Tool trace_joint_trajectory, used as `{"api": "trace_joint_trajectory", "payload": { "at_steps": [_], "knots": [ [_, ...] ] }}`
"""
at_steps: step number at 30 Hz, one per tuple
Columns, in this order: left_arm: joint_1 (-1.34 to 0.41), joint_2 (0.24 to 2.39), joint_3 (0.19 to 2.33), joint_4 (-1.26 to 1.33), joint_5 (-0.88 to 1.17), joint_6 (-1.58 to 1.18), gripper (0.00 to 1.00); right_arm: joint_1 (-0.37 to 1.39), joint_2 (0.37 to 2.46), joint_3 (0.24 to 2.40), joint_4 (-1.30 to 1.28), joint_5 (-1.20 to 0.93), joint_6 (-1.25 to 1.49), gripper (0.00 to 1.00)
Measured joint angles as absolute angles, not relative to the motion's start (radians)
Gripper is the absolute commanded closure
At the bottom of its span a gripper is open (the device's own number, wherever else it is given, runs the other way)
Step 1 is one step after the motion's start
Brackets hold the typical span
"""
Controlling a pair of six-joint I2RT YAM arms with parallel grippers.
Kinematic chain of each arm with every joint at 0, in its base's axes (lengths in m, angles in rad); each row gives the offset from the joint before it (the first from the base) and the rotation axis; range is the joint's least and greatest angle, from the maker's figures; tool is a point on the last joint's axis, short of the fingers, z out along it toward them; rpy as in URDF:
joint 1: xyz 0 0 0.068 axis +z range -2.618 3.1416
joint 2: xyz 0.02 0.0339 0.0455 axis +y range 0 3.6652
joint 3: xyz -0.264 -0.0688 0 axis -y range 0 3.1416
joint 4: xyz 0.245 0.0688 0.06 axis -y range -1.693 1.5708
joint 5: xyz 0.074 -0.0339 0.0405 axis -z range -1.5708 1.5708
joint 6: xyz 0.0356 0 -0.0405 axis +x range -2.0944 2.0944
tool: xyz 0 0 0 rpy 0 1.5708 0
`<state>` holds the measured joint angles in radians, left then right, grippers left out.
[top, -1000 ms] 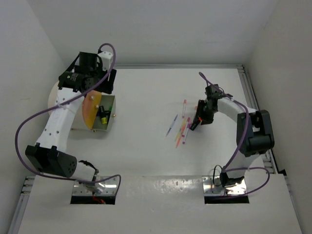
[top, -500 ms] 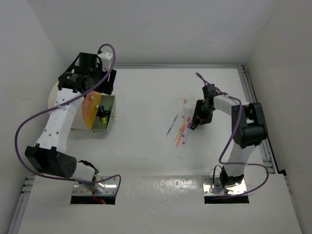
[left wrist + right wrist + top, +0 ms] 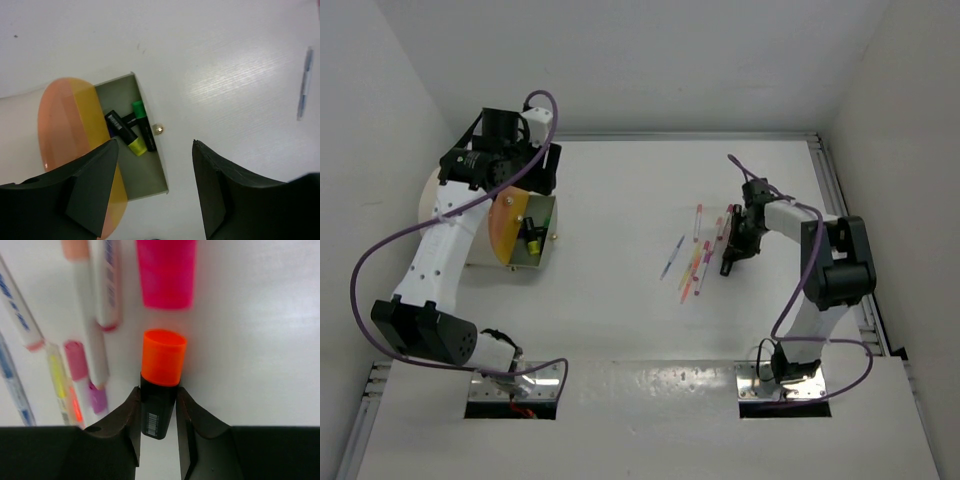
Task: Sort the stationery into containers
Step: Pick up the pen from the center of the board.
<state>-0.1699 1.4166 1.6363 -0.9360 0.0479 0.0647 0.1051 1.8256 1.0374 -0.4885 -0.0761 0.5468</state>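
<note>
My right gripper (image 3: 158,391) is shut on a black highlighter with an orange cap (image 3: 161,360), held low over the table; the cap sticks out past the fingertips. A pink-capped highlighter (image 3: 166,272) lies just beyond it. Several thin pens (image 3: 95,340) lie to its left, also seen in the top view (image 3: 692,262). My right gripper (image 3: 731,256) is at the right side of that pen cluster. My left gripper (image 3: 154,146) is open and empty above the greenish bin (image 3: 150,175), which holds highlighters with yellow (image 3: 136,145) and green (image 3: 138,108) caps.
The bin (image 3: 548,238) is fixed to a white drum (image 3: 428,195) with a round orange face (image 3: 503,226) at the left. A blue pen (image 3: 303,85) lies apart on the table. White walls close in the table at the back and both sides.
My right gripper has moved down a little beside the pens. The left arm has not moved.
</note>
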Motion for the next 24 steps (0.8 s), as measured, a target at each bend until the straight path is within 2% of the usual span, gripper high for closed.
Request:
{"api": "trace_joint_trajectory", "payload": {
  "at_steps": [5,7,10,15,20,24],
  "knots": [
    [-0.168,1.396,1.634,-0.928,0.184,0.068,0.33,0.092,1.739,0.980,-0.559,-0.112,0.500,1.00],
    [-0.164,1.342,1.588,-0.886,0.314,0.067,0.32,0.097,1.683,0.978,-0.578,-0.166,0.472,1.00],
    [-0.163,1.237,1.467,-0.802,0.513,0.037,0.28,0.131,1.568,0.984,-0.569,-0.283,0.445,1.00],
    [-0.175,1.096,1.234,-0.586,0.756,-0.168,0.32,0.272,1.439,1.058,-0.478,-0.471,0.453,1.00],
    [-0.209,1.104,1.143,-0.386,0.837,-0.416,0.33,0.450,1.414,1.173,-0.371,-0.541,0.490,1.00],
    [-0.249,1.114,1.143,-0.315,0.826,-0.501,0.33,0.543,1.414,1.245,-0.329,-0.548,0.517,1.00]
  ]
}}
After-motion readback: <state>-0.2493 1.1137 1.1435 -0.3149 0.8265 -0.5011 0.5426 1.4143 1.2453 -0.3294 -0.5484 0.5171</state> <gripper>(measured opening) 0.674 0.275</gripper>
